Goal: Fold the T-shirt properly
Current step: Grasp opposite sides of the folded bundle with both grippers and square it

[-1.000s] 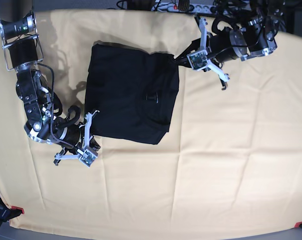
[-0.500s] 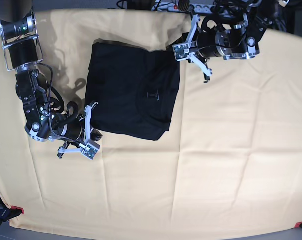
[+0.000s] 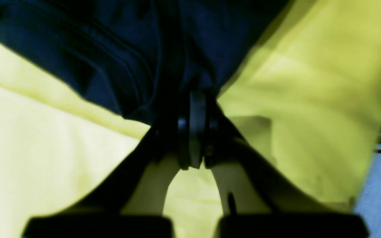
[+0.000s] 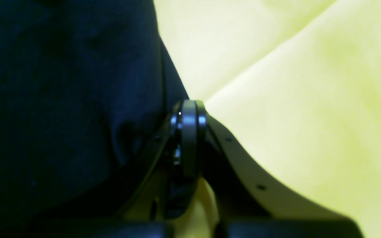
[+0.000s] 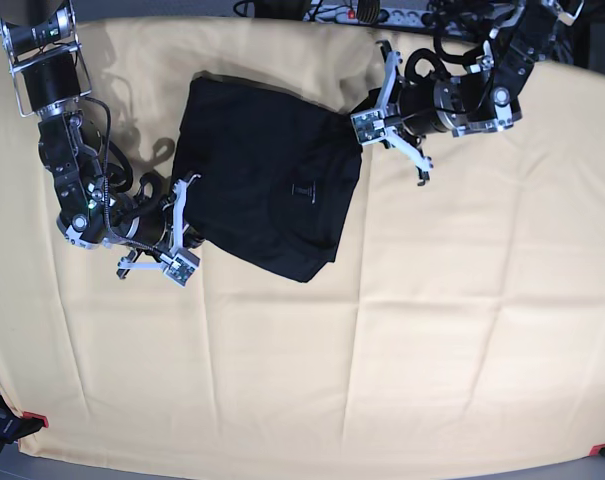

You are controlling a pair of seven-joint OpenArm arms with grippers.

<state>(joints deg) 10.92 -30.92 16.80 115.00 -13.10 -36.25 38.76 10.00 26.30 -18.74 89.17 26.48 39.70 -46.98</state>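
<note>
The T-shirt point(image 5: 262, 185) lies folded into a rough, slightly skewed rectangle on the upper middle of the bench, on top of the pale yellow cloth point(image 5: 382, 340) that covers it; the shirt is matte black cotton, soft and lightly rumpled, with a tiny white logo mark point(image 5: 303, 190) near its centre; the cloth is smooth but crossed by faint straight crease lines. The left gripper point(image 5: 360, 128) meets the shirt's upper right corner, its jaws pressed together on a pinch of black fabric, which in the left wrist view bunches into stitched hems and ridges just past the tips; the right gripper point(image 5: 187, 232) sits at the shirt's lower left edge, jaws likewise closed, with the dark fabric edge drawn up against the tips in the right wrist view. Both arms are black with white curved finger plates.
</note>
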